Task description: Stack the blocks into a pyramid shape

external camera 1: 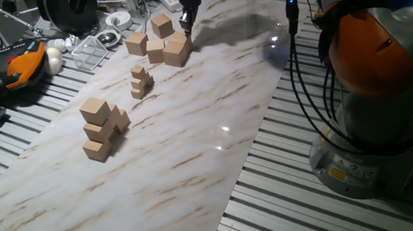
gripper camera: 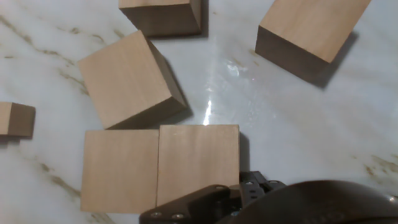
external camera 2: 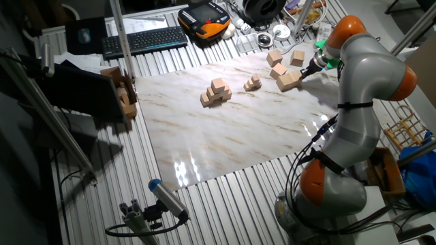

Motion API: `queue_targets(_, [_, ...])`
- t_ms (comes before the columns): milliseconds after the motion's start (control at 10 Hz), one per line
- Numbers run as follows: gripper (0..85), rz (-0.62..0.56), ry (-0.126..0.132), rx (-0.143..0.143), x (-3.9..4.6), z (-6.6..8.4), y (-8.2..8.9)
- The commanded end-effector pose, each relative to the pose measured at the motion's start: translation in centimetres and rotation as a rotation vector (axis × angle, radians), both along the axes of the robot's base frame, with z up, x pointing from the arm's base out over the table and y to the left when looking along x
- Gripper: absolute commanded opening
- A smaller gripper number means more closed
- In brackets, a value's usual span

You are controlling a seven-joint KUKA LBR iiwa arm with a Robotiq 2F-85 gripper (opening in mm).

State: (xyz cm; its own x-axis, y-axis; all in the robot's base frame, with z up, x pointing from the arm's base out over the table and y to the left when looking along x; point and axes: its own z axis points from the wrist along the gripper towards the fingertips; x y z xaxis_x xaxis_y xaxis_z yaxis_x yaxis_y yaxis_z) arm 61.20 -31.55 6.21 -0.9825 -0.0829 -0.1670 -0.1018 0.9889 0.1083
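Several large tan wooden blocks lie flat on the marble sheet at its far end, none on another. In the hand view two blocks [gripper camera: 198, 165] [gripper camera: 118, 171] sit side by side and touching. A tilted one [gripper camera: 127, 78] and two more [gripper camera: 161, 15] [gripper camera: 311, 34] lie beyond them. The group also shows in one fixed view [external camera 1: 176, 50] and in the other fixed view [external camera 2: 289, 80]. My gripper [external camera 1: 186, 26] [external camera 2: 313, 68] [gripper camera: 227, 194] looks shut and empty. Its tip is low, at the near edge of the right block of the pair.
A stepped pile of mid-size tan cubes [external camera 1: 102, 128] [external camera 2: 216, 92] stands mid-sheet. A small heap of much smaller cubes [external camera 1: 141, 80] [external camera 2: 253, 83] lies between it and the large blocks. One of its cubes shows at the left of the hand view. Clutter and a keyboard [external camera 2: 143, 39] line the far edge.
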Motion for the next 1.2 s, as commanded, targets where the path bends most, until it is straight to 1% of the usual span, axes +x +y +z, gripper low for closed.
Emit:
queue_targets(0, [0.0,0.006,-0.002,-0.006,0.03,0.2,-0.2])
queue_targets(200, [0.0,0.017,0.001,-0.035,-0.02,1.4,-1.0])
queue_targets(300, [0.0,0.017,0.003,-0.054,0.07,1.9,-1.4])
queue_targets(400, [0.0,-0.004,0.004,-0.072,0.35,2.5,-1.9])
queue_targets(600, [0.0,-0.107,0.033,-0.055,1.4,4.2,-3.4])
queue_targets(700, [0.0,-0.161,0.043,-0.041,2.01,4.8,-4.2])
queue_targets(800, [0.0,-0.183,0.034,-0.051,2.34,5.1,-4.5])
queue_targets(900, [0.0,-0.205,0.026,-0.072,2.59,5.2,-4.5])
queue_targets(1000, [17.0,-0.219,0.023,-0.077,2.75,5.0,-4.3])
queue_targets(1100, [34.0,-0.246,0.014,-0.083,2.85,4.9,-4.2])
